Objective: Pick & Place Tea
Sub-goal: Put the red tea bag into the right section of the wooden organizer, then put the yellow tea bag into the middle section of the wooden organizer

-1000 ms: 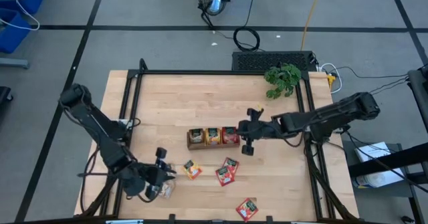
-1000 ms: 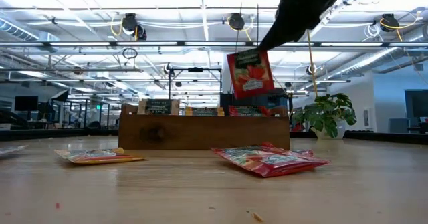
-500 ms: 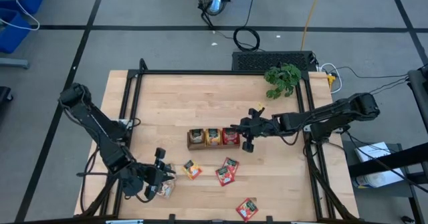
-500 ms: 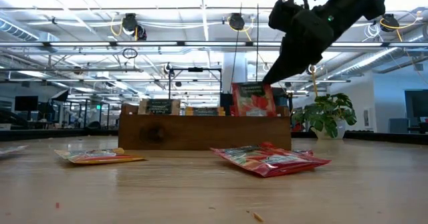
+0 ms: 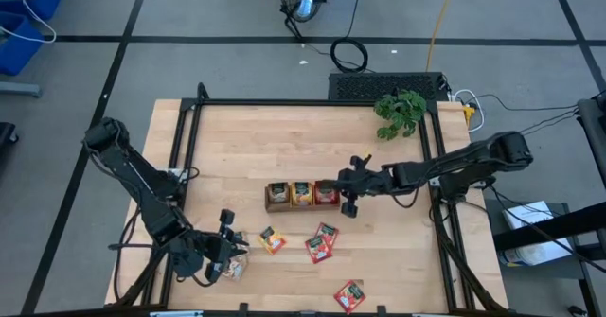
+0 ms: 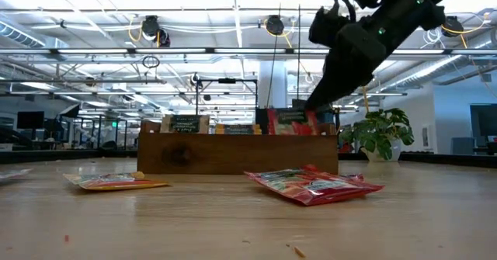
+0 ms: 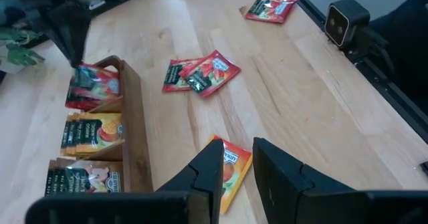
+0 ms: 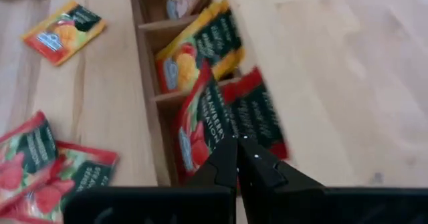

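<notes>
My right gripper (image 5: 347, 190) hangs over the right end compartment of the long brown tray (image 5: 301, 195), shut on a red tea sachet (image 8: 200, 127) that stands in that compartment. The other compartments hold orange and beige sachets upright. Flat on the table lie an orange sachet (image 5: 272, 239), two overlapping red ones (image 5: 320, 242) and a lone red one (image 5: 349, 295). My left gripper (image 7: 237, 170) waits near the table's near left corner, open, pointing at the orange sachet (image 7: 231, 172) without touching it. My right gripper pinches the red sachet by its top edge (image 8: 217, 136) between both fingers, coming from above at a slant from the table's right. The sachet (image 6: 291, 121) stands upright with its lower part down inside the tray's right end compartment.
A leafy green plant (image 5: 400, 112) stands at the far right corner. A black frame rail (image 5: 312, 102) runs around the table. A small camera (image 7: 348, 20) sits at the near edge. Bare wood lies far of the tray and to its left.
My right gripper has come down and shifted slightly toward the table's left. The red sachet, which hung clear above the tray, has sunk into the right end compartment and now shows only its top over the tray wall. The fingers have stayed shut.
</notes>
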